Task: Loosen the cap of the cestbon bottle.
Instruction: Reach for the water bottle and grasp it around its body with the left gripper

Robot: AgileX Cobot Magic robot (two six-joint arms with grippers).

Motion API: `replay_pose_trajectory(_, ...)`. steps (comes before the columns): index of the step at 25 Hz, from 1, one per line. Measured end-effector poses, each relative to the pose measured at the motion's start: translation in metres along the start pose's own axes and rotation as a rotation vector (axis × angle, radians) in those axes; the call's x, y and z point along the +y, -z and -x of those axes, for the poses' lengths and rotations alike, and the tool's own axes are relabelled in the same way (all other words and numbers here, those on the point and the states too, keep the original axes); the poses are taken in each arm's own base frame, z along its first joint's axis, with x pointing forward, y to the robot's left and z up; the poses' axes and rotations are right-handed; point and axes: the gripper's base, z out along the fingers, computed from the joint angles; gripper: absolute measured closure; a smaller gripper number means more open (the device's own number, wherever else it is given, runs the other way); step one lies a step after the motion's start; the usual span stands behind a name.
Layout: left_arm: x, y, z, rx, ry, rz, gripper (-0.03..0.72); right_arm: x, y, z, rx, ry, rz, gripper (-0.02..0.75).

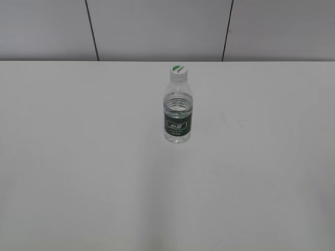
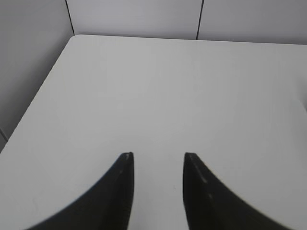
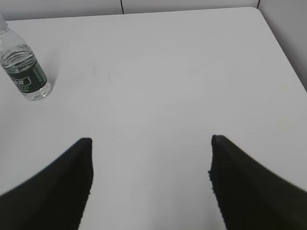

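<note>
Small clear plastic cestbon bottle (image 1: 178, 112) stands upright on white tabletop (image 1: 78, 157), white screw cap (image 1: 178, 72) untouched, left pincer (image 2: 157, 155) and right pincer (image 3: 149, 139) both spread, well apart from it.

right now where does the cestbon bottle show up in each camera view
Exterior view: the cestbon bottle stands upright just right of centre, toward the far half of the white table.
Left wrist view: only a sliver of it at the right edge; the rest is table, wall panels and the left gripper.
Right wrist view: upper left corner, its top cut off by the frame edge.
Shared landmark: the table's far edge against the grey wall panels.
</note>
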Motion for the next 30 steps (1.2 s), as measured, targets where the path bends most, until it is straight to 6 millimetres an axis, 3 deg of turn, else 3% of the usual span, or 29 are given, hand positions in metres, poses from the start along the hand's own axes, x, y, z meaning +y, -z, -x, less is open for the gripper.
replay_pose_trajectory(23,-0.0001,0.0000,0.0000,0.000,0.001,-0.002,0.437,0.0000,0.0000,0.0000,0.000,0.000,0.000,0.162)
replay_pose_trajectory(26,-0.0001,0.0000,0.0000,0.000,0.001,-0.002,0.369,0.0000,0.0000,0.0001,-0.001,-0.001,0.000,0.162)
replay_pose_trajectory(30,-0.0001,0.0000,0.0000,0.000,0.001,-0.002,0.197,0.0001,0.0000,0.0001,-0.001,-0.002,0.001,0.162)
